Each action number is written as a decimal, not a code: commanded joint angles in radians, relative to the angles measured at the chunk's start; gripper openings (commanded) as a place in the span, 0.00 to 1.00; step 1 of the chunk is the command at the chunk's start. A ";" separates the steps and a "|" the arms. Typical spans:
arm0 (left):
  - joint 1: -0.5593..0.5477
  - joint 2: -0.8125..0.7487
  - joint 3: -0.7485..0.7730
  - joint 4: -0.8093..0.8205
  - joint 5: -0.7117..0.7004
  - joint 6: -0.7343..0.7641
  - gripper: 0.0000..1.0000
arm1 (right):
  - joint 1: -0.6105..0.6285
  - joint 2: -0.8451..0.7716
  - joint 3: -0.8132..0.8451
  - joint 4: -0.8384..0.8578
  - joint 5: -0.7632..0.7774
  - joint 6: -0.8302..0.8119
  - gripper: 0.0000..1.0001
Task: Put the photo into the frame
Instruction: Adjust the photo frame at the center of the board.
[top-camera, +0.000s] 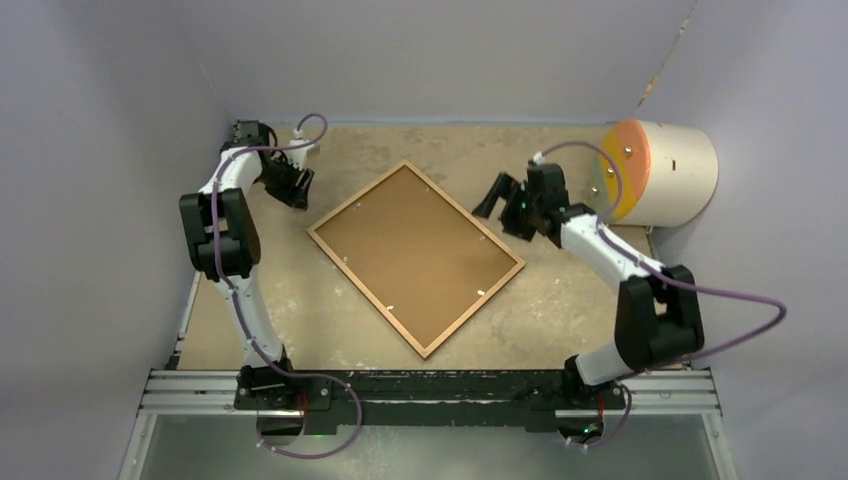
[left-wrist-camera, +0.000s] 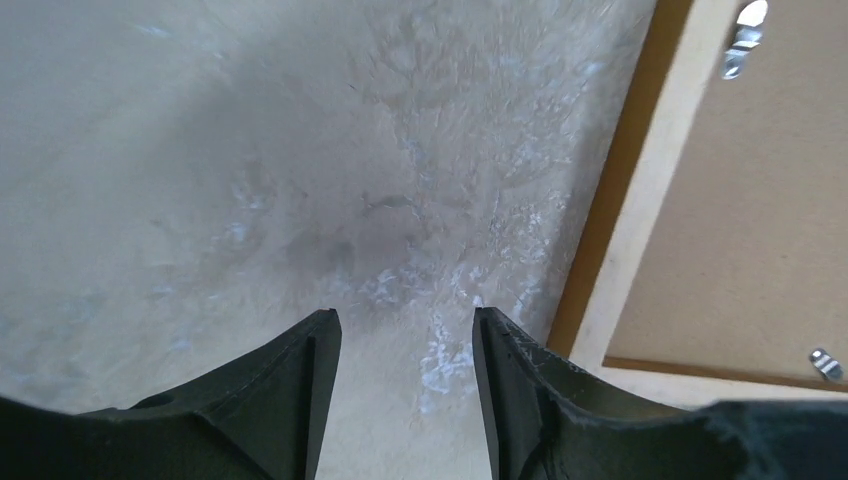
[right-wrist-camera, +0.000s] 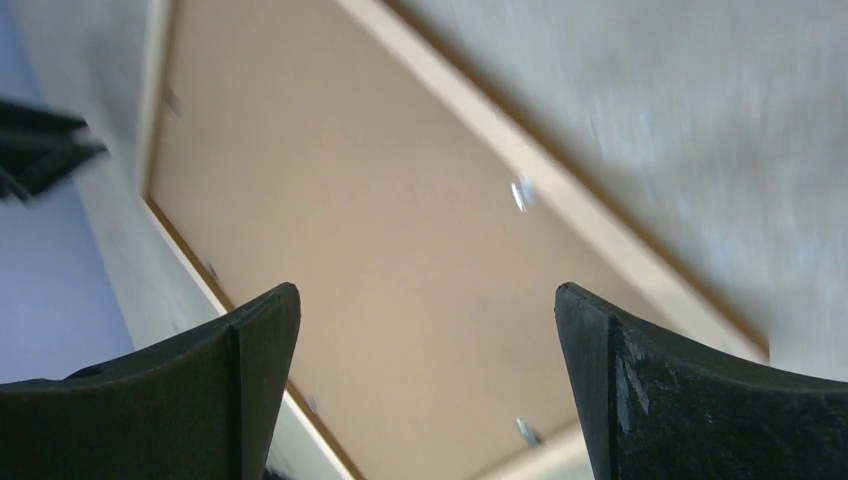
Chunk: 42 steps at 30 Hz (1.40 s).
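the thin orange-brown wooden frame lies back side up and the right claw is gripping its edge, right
Not gripping: the right wrist view shows the right claw wide open over the thin orange-brown wooden frame, holding nothing. The rest is right.

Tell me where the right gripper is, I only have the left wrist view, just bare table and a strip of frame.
Observer: The right gripper hangs wide open and empty near the frame's far right edge.
Operator: How does the whole frame lie?
Observer: Flat in the middle of the table, turned diagonally, with the brown backing board facing up.
Operator: Any sign of the photo?
Observer: No view shows it; whether it sits under the board I cannot tell.
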 joint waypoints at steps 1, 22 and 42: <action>-0.021 0.011 -0.054 0.100 -0.067 -0.058 0.53 | 0.009 -0.225 -0.247 -0.070 -0.111 0.019 0.99; -0.087 -0.093 -0.371 -0.102 0.134 0.182 0.51 | -0.054 -0.139 -0.375 0.065 -0.272 -0.010 0.99; -0.088 -0.277 -0.530 -0.291 0.349 0.357 0.51 | -0.110 -0.126 -0.046 -0.066 0.044 -0.060 0.93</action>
